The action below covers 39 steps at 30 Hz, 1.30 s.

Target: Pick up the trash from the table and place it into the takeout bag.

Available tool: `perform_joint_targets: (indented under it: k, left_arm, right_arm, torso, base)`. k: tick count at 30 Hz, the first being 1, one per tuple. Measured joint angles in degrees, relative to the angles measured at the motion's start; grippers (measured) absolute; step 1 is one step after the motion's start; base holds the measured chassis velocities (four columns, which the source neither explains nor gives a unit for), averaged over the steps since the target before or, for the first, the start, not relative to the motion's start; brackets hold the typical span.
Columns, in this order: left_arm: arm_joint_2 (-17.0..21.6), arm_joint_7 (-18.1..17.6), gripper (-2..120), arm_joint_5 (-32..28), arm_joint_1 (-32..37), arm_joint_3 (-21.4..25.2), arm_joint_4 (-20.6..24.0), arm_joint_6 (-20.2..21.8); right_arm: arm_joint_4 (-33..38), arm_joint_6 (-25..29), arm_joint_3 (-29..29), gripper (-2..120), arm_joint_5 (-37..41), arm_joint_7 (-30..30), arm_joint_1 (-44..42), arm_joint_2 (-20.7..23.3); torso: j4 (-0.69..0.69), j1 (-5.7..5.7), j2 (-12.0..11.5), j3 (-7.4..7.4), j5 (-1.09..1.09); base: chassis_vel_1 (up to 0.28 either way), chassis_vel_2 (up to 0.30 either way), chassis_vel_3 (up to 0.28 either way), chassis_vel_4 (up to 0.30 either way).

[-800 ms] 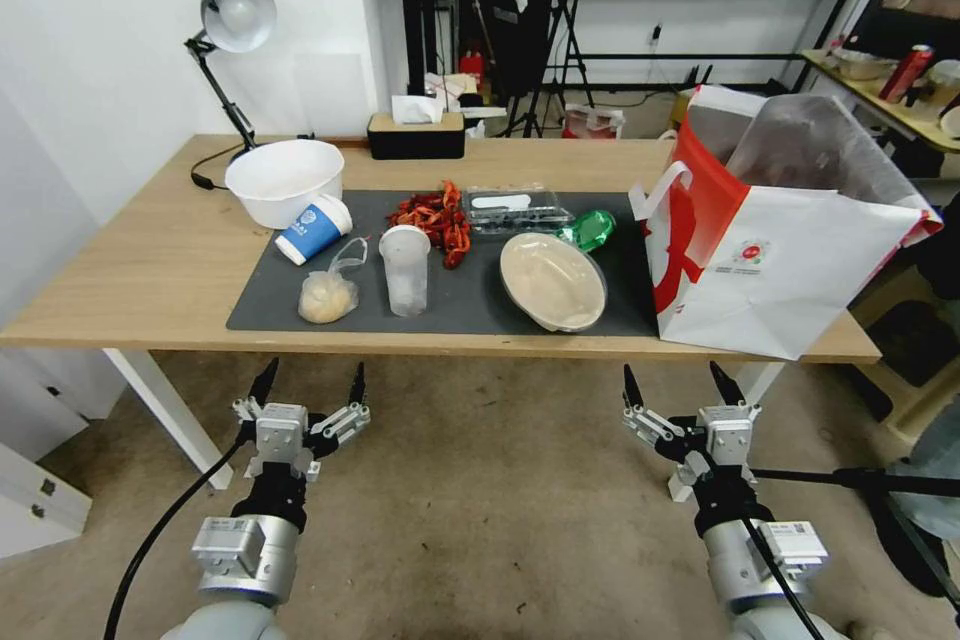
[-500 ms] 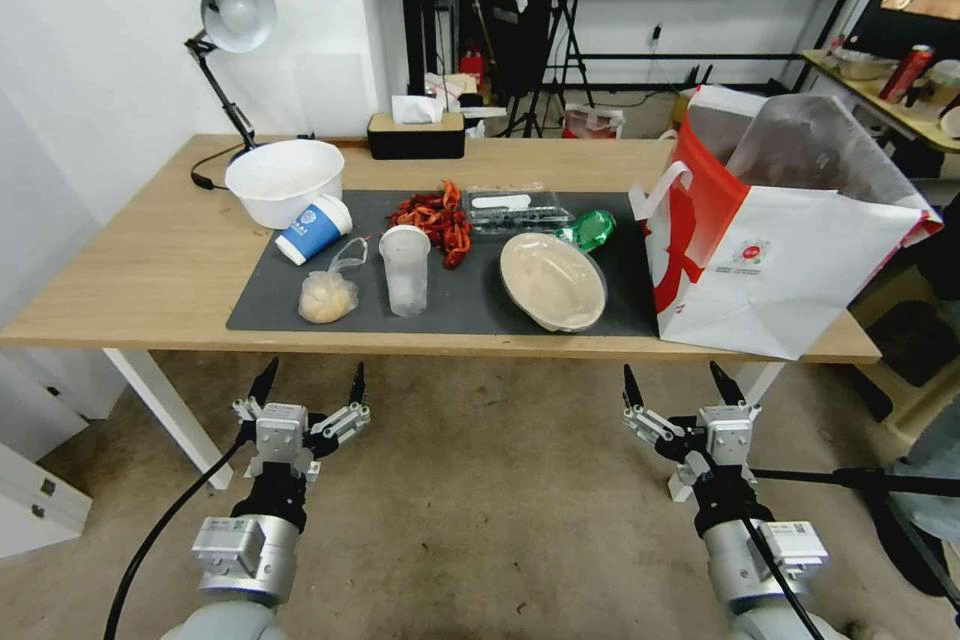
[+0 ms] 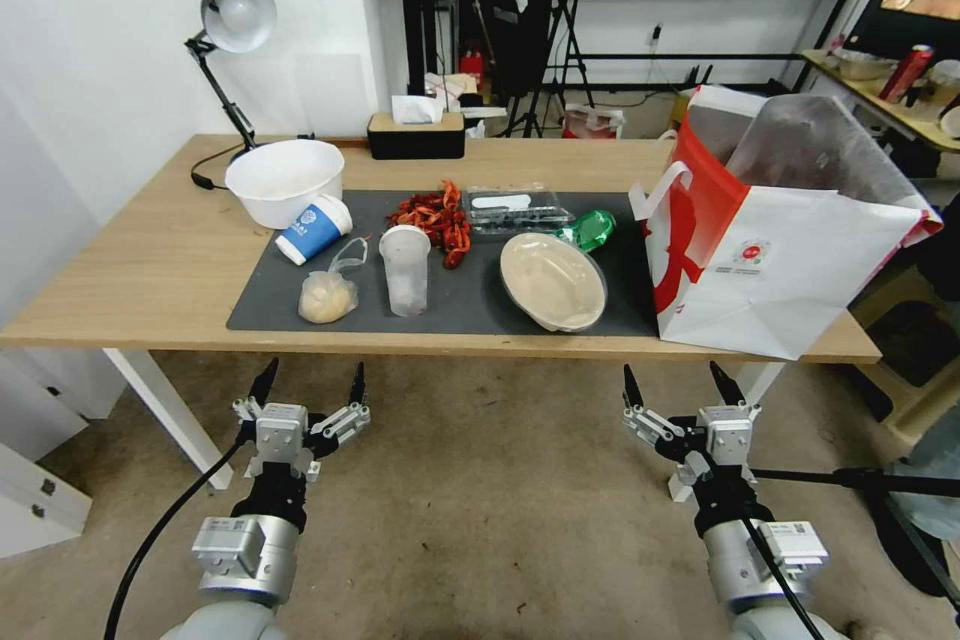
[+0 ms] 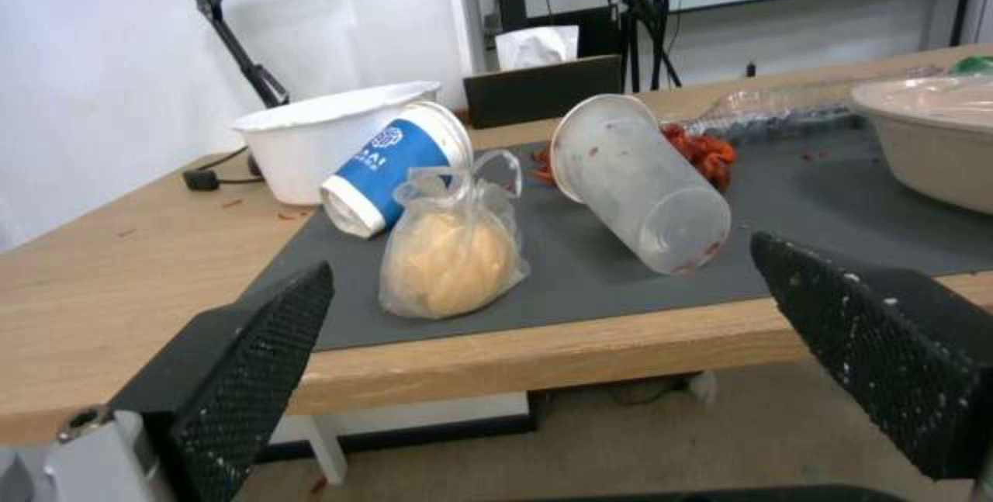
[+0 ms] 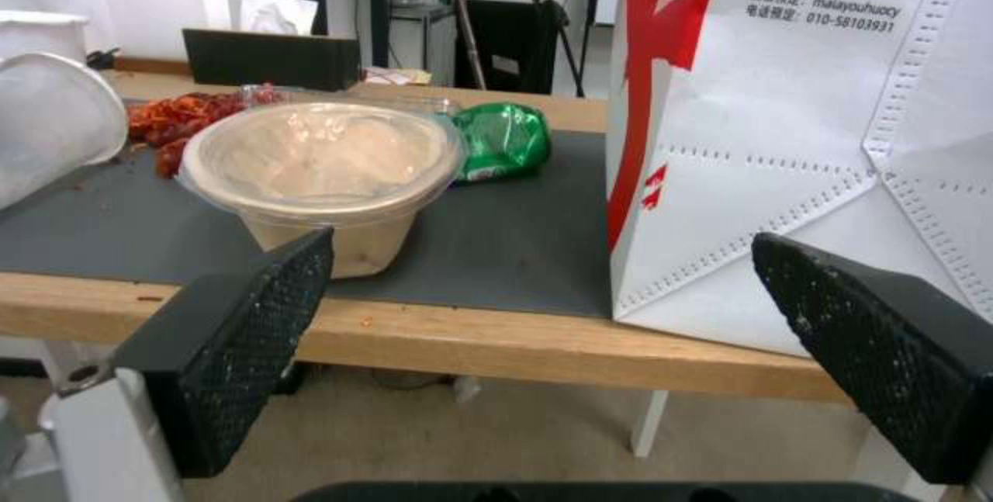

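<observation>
No change from a moment ago: left gripper [image 3: 309,383] and right gripper [image 3: 678,383] splayed, empty, in front of the table [image 3: 150,270]; trash [image 3: 553,280] beyond fingertips, untouched.

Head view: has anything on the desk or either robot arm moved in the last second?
Nothing visibly changed. Both pincers, left and right, are held open in front of the table edge, and the trash and takeout bag sit where they were.
</observation>
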State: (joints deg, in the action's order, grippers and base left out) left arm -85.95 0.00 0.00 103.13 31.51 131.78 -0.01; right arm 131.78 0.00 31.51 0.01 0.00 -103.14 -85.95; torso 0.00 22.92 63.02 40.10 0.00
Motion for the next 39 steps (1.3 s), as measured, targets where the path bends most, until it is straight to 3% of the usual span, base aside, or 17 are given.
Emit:
perform_joint_targets:
  k: [7,11,13,15,18,21,26,32,33,36,39]
  left_arm:
    - [0.0,0.0,100,0.0,0.0,0.0,0.0,0.0]
    - [-0.5,0.3,100,-1.0,-1.0,-0.1,0.3,2.4]
    - [-1.5,0.9,100,-2.7,-2.7,-0.3,1.1,6.3]
    - [-1.8,1.1,100,-3.2,-3.2,-0.4,1.3,7.5]
    - [-3.8,2.4,100,-6.7,-6.6,-0.9,2.8,15.9]
    - [-4.9,3.2,100,-9.0,-8.7,-1.0,3.3,19.1]
    - [-5.2,4.1,100,-9.9,-9.8,-1.0,3.1,18.9]
    - [-5.2,5.1,100,-9.6,-9.7,-0.8,2.4,17.0]
    - [-5.3,5.4,100,-9.4,-9.4,-0.6,2.2,15.8]
    - [-5.4,5.9,100,-9.2,-9.1,-0.4,2.1,14.9]
    - [-5.5,6.1,100,-9.1,-8.8,-0.3,2.1,14.3]
  right_arm:
    - [0.0,-0.1,0.0,100,0.0,0.0,0.0,0.0]
    - [0.1,-1.3,0.2,100,0.6,0.1,0.5,0.0]
    - [0.6,-4.5,1.1,100,1.9,0.6,1.9,-0.2]
    - [0.8,-5.6,1.4,100,2.4,0.7,2.4,-0.3]
    - [2.2,-13.8,3.6,100,5.9,1.8,5.8,-0.9]
    - [2.8,-17.8,4.6,100,7.6,2.3,7.5,-1.2]
    - [3.8,-23.5,6.2,100,10.1,3.1,10.0,-1.6]
    - [3.7,-23.5,6.2,100,11.0,3.3,10.4,-1.5]
    - [1.2,-19.3,4.1,100,15.1,3.8,12.1,-0.2]
    - [-2.1,-13.6,1.3,100,20.4,4.6,14.2,1.6]
    - [-2.9,-11.8,-0.5,100,22.5,4.3,15.1,2.3]
  torso:
    - [0.0,0.0,0.0,0.0,0.0]
    - [0.0,0.0,0.0,0.0,0.0]
    - [0.0,0.0,0.0,0.0,0.0]
    - [0.0,0.0,0.0,0.0,0.0]
    - [0.0,0.0,0.0,0.0,0.0]
    - [0.0,0.0,0.0,0.0,-0.01]
    - [0.01,0.01,0.0,0.01,0.01]
    - [-0.02,-0.02,0.0,0.01,0.0]
    - [0.0,-0.02,0.0,0.0,0.0]
    - [0.03,-0.01,0.0,0.0,0.02]
    - [0.0,-0.01,0.0,0.0,0.0]
  base:
    - [0.0,0.0,0.0,0.0]
    - [0.0,0.0,0.0,0.0]
    - [0.0,0.0,0.0,0.0]
    - [0.0,0.0,0.0,0.0]
    - [0.0,0.0,0.0,0.0]
    - [0.0,0.0,0.0,0.0]
    - [0.0,0.0,0.0,0.0]
    - [0.0,0.0,0.0,0.0]
    - [0.0,0.0,0.0,0.0]
    - [0.0,0.0,0.0,0.0]
    - [0.0,0.0,0.0,0.0]
